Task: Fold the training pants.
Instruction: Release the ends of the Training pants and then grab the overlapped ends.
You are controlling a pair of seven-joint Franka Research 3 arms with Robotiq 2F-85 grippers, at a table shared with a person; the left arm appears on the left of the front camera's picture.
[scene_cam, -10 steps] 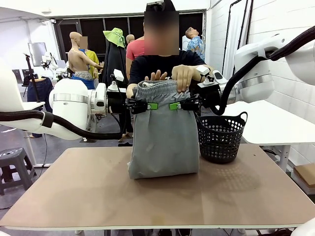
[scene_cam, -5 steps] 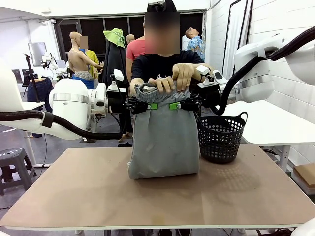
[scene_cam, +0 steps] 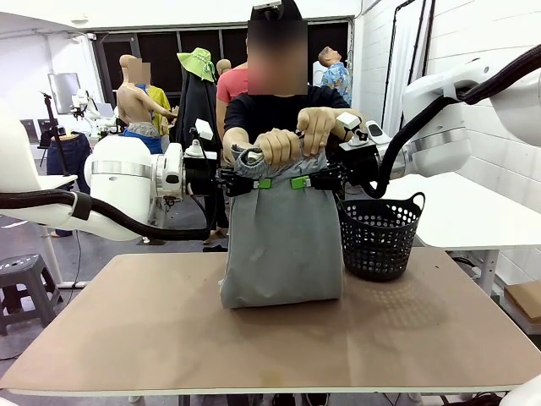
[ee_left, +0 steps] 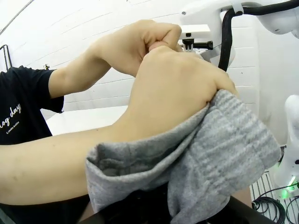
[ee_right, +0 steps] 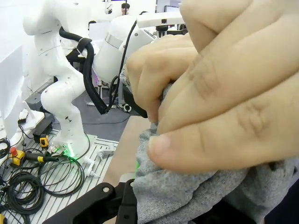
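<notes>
Since a second ago, a person's hand (scene_cam: pixel 278 146) has slid to the waistband's middle, bunching it beside the other hand (scene_cam: pixel 319 127). Training pants (scene_cam: pixel 281 245) hang upright, hem on the tabletop (scene_cam: pixel 152 330). Left gripper (scene_cam: pixel 254 182) clamps them at 10 o'clock, right gripper (scene_cam: pixel 303 181) at 2 o'clock. Basket (scene_cam: pixel 380 241) stands at 3 o'clock.

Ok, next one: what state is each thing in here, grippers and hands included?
training pants: held up by the waistband end, lower end resting on the table
left gripper: shut on the training pants
right gripper: shut on the training pants
person's hands: both gripping the waistband above the grippers
basket: upright on the table beside the pants
</notes>
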